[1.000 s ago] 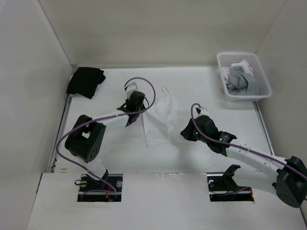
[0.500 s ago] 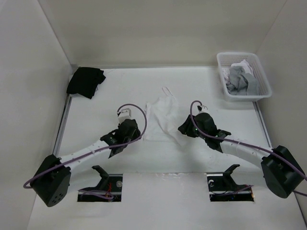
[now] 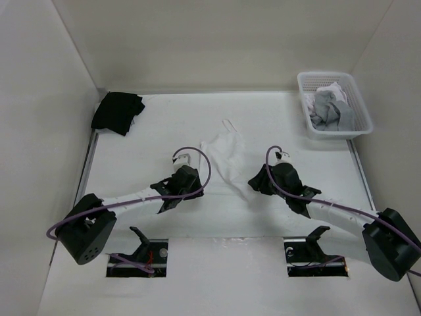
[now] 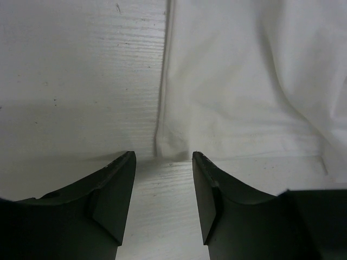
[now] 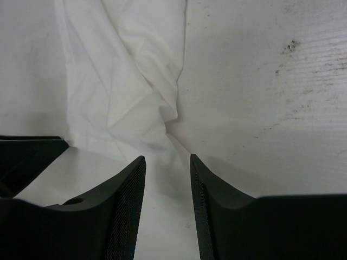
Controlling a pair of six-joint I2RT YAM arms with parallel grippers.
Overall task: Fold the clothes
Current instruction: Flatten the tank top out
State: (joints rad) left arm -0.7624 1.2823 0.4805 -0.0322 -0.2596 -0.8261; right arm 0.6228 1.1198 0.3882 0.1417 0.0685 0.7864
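The clothes, a thin white strappy top, lie crumpled on the white table between my two arms, straps towards the back. My left gripper stands open just short of the top's near left corner; only bare table shows between its fingers. My right gripper is open at the near right corner. A creased tail of the top runs in between its fingertips, loose and not pinched.
A black garment lies in the back left corner. A white plastic basket with grey garments stands at the back right. Pale walls close in the table on the left, back and right.
Both grippers have opened and let go of the top, which lies on the table. The left arm has drawn back to its near left corner.
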